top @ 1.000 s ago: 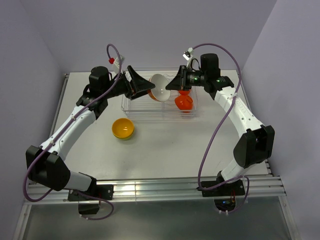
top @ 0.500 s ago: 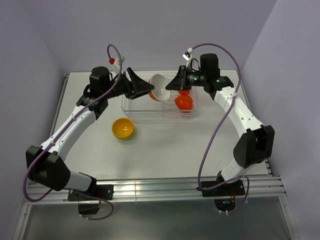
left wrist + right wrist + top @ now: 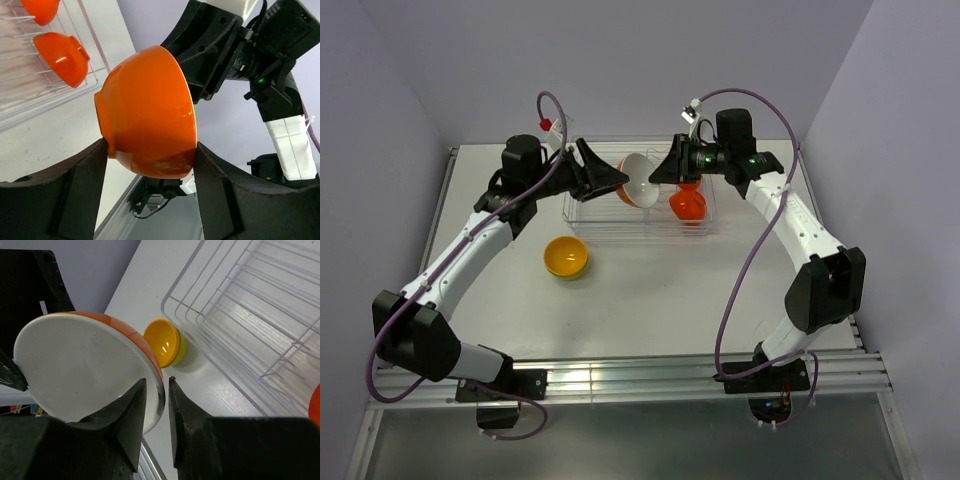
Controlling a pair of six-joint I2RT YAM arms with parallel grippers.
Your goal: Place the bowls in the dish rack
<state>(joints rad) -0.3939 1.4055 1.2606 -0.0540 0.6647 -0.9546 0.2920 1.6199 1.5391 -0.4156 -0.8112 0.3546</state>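
Compared with a second earlier, both arms are found almost where they were. An orange bowl with a white inside (image 3: 642, 180) is held in the air over the left half of the dish rack (image 3: 600, 222), tipped on its side with its opening turned toward the right arm. It is clamped by the left gripper (image 3: 620, 180): in the left wrist view both fingers are pressed against the bowl's outer wall. The right gripper (image 3: 660, 170) is set astride the rim from the other side, its jaws slightly parted. In the right wrist view a thin strip of light is seen between the rim and one finger, so the rim appears to be let go there. Two red-orange bowls (image 3: 62, 57) are lodged on edge in the right part of the rack. A yellow bowl (image 3: 565, 257) is left upright on the table, just in front of the rack's left corner.
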